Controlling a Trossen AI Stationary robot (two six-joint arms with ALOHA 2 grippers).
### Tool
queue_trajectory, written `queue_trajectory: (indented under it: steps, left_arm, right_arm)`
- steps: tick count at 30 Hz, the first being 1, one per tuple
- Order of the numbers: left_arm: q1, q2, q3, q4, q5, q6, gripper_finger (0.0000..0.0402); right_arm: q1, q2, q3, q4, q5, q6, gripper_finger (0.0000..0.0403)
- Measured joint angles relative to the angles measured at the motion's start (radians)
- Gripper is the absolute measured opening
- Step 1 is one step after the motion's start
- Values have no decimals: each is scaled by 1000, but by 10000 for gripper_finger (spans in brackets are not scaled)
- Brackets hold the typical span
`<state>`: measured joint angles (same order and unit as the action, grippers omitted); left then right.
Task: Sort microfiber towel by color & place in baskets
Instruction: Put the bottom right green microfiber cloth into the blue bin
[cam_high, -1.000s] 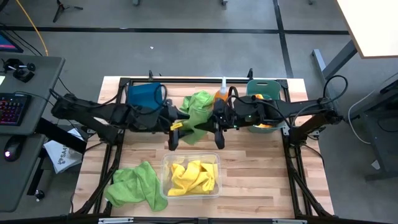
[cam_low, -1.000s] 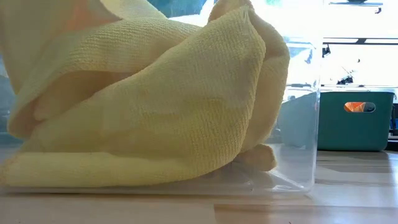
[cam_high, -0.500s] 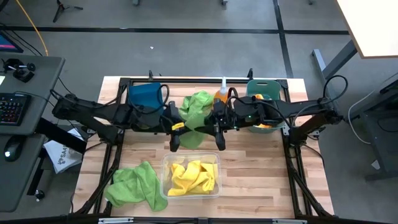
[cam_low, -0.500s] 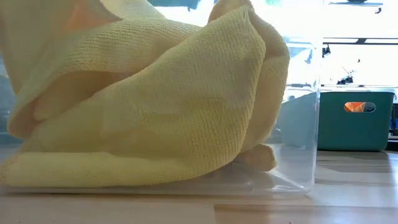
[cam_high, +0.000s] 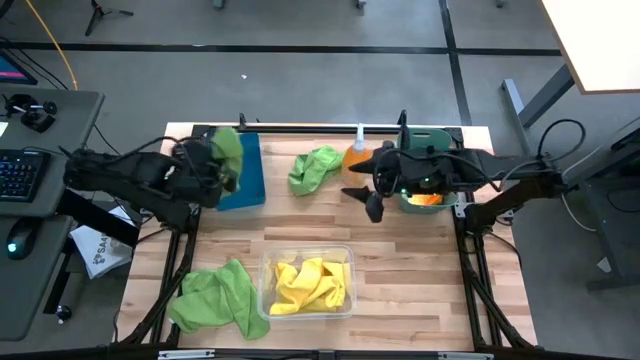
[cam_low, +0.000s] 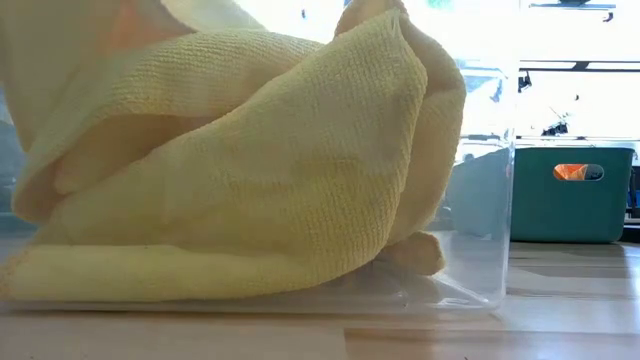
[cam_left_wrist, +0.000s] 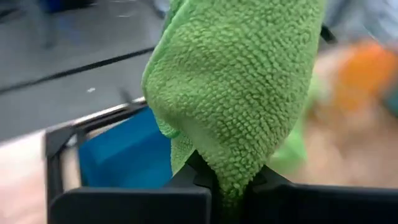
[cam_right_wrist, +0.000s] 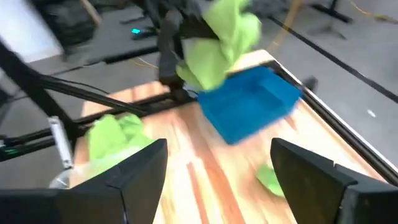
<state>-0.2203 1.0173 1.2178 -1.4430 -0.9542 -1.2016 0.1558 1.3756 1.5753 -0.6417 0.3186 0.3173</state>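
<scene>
Left gripper (cam_high: 222, 168) clamped on lime green towel (cam_high: 229, 152), at 9 o'clock edge of dark blue basket (cam_high: 243, 172). Second green towel (cam_high: 314, 168) on table at 12 o'clock. Right gripper (cam_high: 372, 196) fingers apart, beside teal basket (cam_high: 428, 135). Yellow towels (cam_high: 308, 284) in clear basket (cam_high: 266, 300) at 6 o'clock; third green towel (cam_high: 215, 297) at 7 o'clock. No legible writing.

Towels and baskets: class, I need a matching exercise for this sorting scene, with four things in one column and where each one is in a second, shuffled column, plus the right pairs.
Column 1
1. yellow towels
2. lime green towel held up in the air
3. orange towel
4. loose lime green towel

Column 2
A. in the teal basket
B. on the table beside the clear basket
C. clamped in the left gripper over the dark blue basket
D. inside the clear basket

Pairs: 1-D, 2-C, 3-A, 4-B
</scene>
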Motion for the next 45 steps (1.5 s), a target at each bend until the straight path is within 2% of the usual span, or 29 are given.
queue_trajectory:
  steps: [4,6,9,12,14,17,21,23,27,30,36,42,45]
  left_arm:
    - [36,-82,-166,0,-74,-265,1]
    - [71,-100,-262,50,-68,-313,1]
    - [147,-98,-378,86,-1,-360,1]
    - [231,-99,-427,99,26,-408,1]
    - [284,-97,-435,127,18,-361,1]
    - [368,-98,-432,252,11,-194,1]
    - [484,-81,-431,495,78,106,1]
    - [545,-46,-430,534,118,194,1]
    - [649,11,-432,484,179,193,6]
    - [687,39,-432,477,234,190,22]
    - [712,94,-432,525,427,305,71]
    - [712,115,-432,453,449,294,126]
    - [712,96,-432,452,509,298,151]
  right_arm:
    - [8,-4,0,-54,23,43,281]
    - [9,5,0,-55,23,45,279]
    - [9,18,0,-57,23,45,276]
    - [8,24,0,-57,23,44,275]
    - [4,26,0,-51,36,44,275]
    - [1,27,0,-53,57,48,275]
    - [1,32,0,-48,59,49,275]
    - [1,32,0,-49,59,61,275]
    - [1,32,0,-59,60,86,275]
    - [7,32,0,-57,64,94,275]
    - [8,32,0,-58,77,94,275]
    - [8,32,0,-70,92,94,275]
    - [8,32,0,-83,92,94,275]
